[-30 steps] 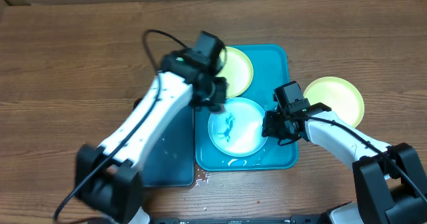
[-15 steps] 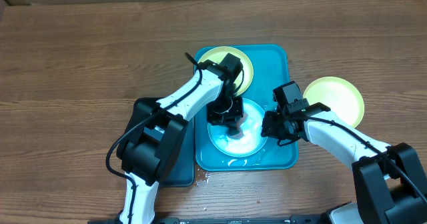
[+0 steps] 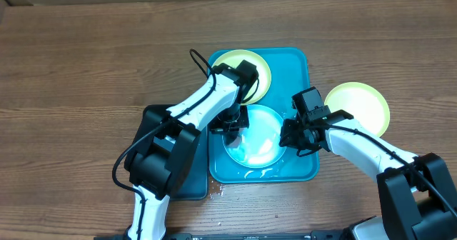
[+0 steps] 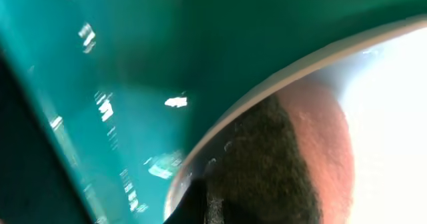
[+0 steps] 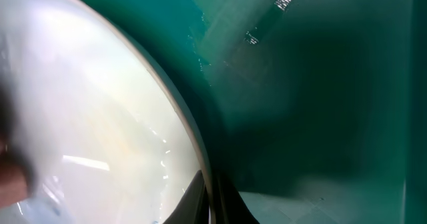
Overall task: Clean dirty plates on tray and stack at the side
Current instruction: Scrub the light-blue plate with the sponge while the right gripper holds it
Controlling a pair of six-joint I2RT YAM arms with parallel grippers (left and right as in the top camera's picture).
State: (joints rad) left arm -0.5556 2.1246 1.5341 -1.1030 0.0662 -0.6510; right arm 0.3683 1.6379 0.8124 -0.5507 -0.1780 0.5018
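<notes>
The pale blue plate [image 3: 260,140] lies on the turquoise tray [image 3: 303,61], wet and shiny, with no smear showing. My left gripper [image 3: 232,126] is shut on a dark-faced orange sponge [image 4: 280,164] and presses it on the plate's left part [image 4: 393,111]. My right gripper [image 3: 291,136] is shut on the plate's right rim [image 5: 208,197]; the plate [image 5: 87,117] fills the left of that view. One yellow-green plate [image 3: 258,74] lies at the tray's far end, partly behind the left arm. The other yellow-green plate [image 3: 360,106] lies on the wooden table to the right.
A smaller black tray [image 3: 161,170] lies left of the turquoise tray, under the left arm. Water pools at the turquoise tray's front edge [image 3: 255,174], and drops lie on the table [image 3: 218,191]. Bare wood surrounds both trays.
My left arm came down onto the pale blue plate with the sponge and then slid left. The dark blue smear seen one second ago no longer shows. The right arm has not moved.
</notes>
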